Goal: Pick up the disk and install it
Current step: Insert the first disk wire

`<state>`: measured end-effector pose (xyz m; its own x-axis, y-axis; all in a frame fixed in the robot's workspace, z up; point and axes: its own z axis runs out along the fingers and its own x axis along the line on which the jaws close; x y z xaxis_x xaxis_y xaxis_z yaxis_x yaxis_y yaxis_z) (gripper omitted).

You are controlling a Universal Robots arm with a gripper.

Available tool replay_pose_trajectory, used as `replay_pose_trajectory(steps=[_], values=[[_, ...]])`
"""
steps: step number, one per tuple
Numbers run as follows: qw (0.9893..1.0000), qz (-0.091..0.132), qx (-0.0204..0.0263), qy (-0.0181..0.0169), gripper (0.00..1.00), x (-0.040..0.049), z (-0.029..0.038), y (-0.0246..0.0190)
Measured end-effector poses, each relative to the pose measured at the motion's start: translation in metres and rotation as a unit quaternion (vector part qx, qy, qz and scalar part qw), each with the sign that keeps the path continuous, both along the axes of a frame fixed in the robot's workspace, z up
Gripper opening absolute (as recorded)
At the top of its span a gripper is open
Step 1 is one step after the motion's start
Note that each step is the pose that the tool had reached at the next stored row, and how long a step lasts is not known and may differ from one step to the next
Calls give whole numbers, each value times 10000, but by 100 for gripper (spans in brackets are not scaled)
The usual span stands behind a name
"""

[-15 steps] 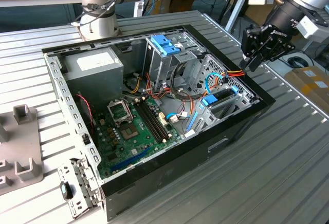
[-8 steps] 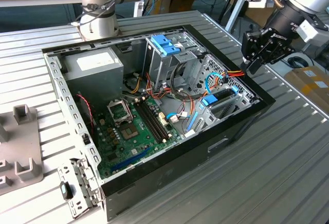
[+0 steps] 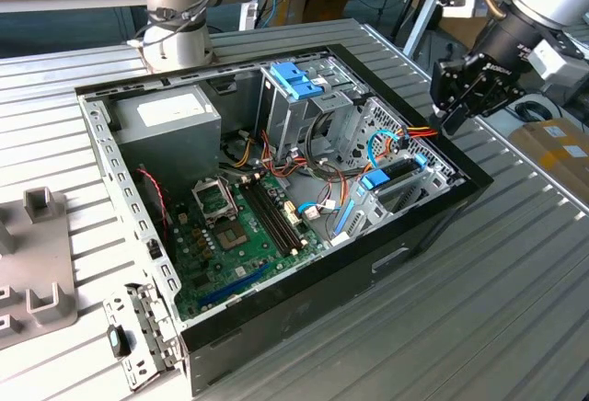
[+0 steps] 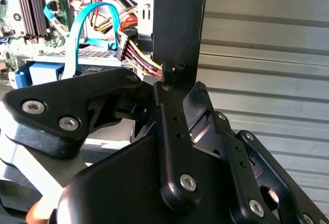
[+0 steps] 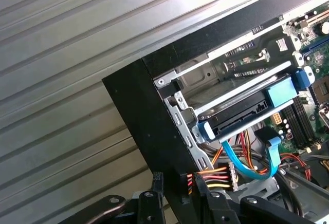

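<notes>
One gripper [image 3: 457, 118] hovers at the open computer case's [image 3: 433, 226] black rim, holding nothing; its fingers stand part open, fairly narrow. Just beyond, one disk [image 5: 247, 112] sits in its bay, blue-framed. One blue cable [image 5: 253, 163] and one coloured wire bundle [image 5: 211, 178] lie close: snagging is the likely risk.

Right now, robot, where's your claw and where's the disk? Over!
Gripper over the case's corner, holding nothing. Disk sitting in its bay inside the computer case, blue frame showing. Blue cable and coloured wires close beside it.
</notes>
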<state>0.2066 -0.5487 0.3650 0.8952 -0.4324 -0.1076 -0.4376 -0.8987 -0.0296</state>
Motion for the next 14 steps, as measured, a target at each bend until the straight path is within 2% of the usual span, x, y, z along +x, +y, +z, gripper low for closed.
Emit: replay_pose_trajectory(steps=[2, 6, 7, 8, 9, 14], values=[[10000, 49, 0, 0, 36, 0, -8, 63], [10000, 70, -1, 0, 36, 1, -31, 34], [10000, 71, 1, 0, 36, 0, 38, 31], [9999, 90, 55, 0, 36, 0, 37, -143], [9998, 181, 54, 0, 36, 0, 37, -116], [9994, 342, 54, 1, 36, 0, 35, -71]])
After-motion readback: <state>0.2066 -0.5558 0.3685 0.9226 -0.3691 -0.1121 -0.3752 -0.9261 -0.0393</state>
